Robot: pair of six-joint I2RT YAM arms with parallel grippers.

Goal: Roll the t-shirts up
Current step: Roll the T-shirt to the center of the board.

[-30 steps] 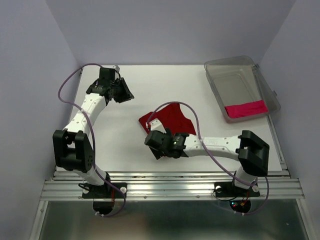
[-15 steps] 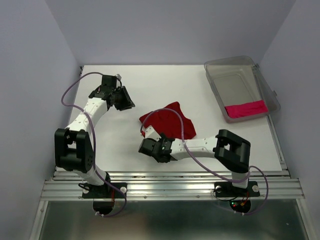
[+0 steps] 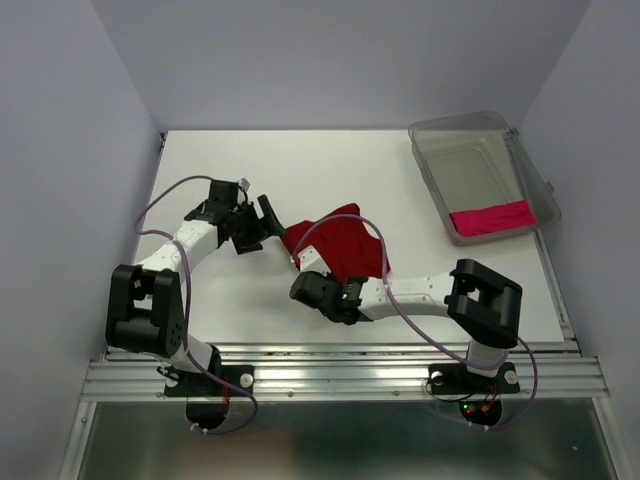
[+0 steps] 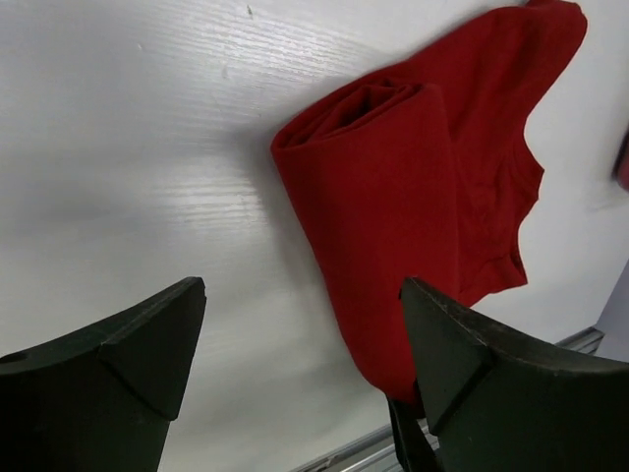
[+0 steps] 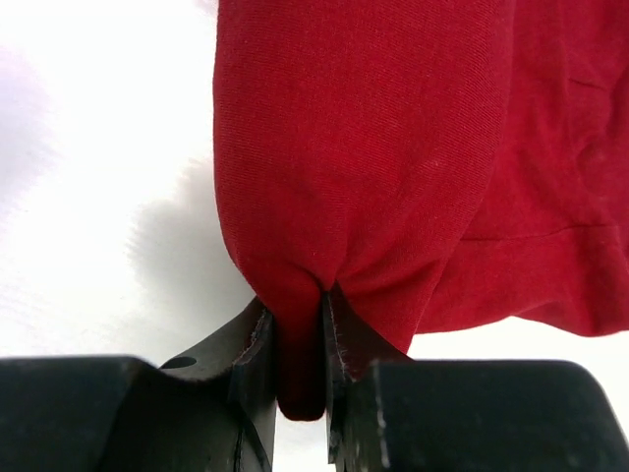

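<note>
- The left claw [image 3: 260, 222] has come down toward the tabletop [image 3: 300, 160] over the last second. It now sits just beside the left end of the red shirt [image 3: 340, 240], jaws spread wide and holding nothing.
- The right claw [image 5: 300, 339] is pinched shut on a fold at the near end of the red shirt. It has kept to that near edge while the shirt stayed roughly mid-tabletop.
- The left wrist view shows the shirt's left side already turned over into a loose tube, while the rest lies flat toward the right.
- My reading is that the roll is begun but far from done. The left claw looks ready to take the other end of the tube, so both can turn it together.
- The pink shirt [image 3: 490, 217] lies rolled at the near end of the clear bin [image 3: 480, 150], at the far right and well apart from the arms.
- Nothing stands between the left claw and the cloth. The right arm's purple cable [image 3: 345, 212] arches over the shirt and could drag on it.
</note>
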